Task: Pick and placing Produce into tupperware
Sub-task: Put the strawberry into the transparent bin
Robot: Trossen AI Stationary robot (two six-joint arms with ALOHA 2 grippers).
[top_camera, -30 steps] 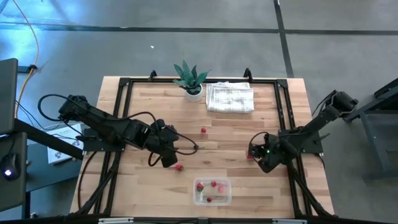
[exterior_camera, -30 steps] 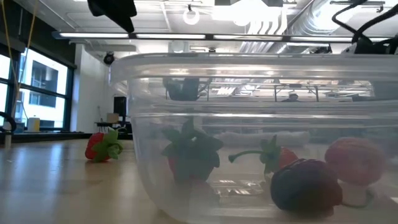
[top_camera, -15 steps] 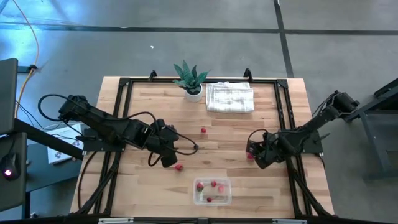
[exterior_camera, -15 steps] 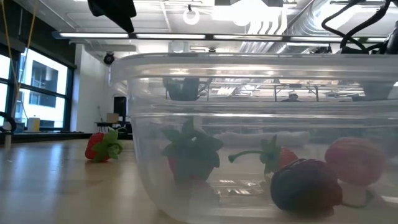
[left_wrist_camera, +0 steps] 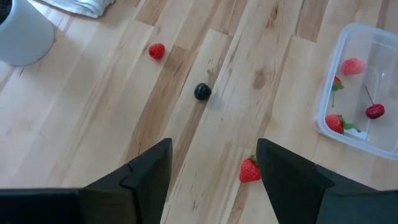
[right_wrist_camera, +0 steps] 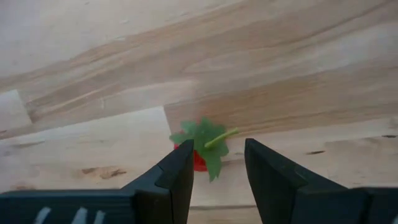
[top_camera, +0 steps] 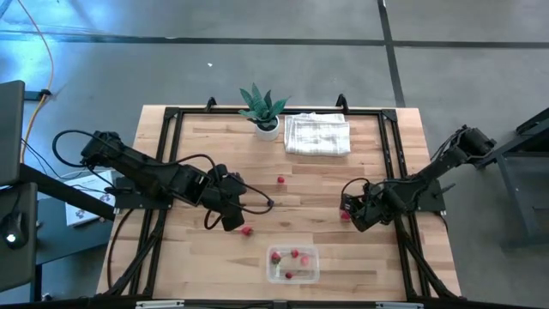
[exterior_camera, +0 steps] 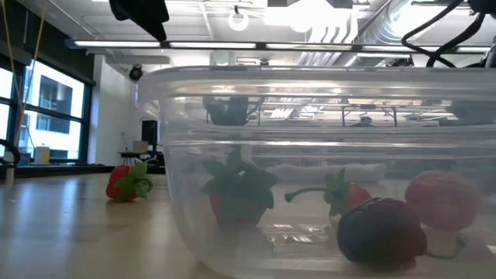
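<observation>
Inside, tupperware (top_camera: 292, 264) holds strawberries (exterior_camera: 240, 190) — plus a pinkish piece (exterior_camera: 443, 198).

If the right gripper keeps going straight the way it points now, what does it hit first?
Most likely the strawberry with the green leafy cap, lying on the wooden table just ahead of the open right gripper. It sits in line with the gap between the fingers, though the depth is hard to judge.

Glossy clear plastic tupperware (exterior_camera: 325, 155) sits on a pale, smooth-grained wood table (top_camera: 206, 257), across from folded white cloth (top_camera: 317, 135).
</observation>
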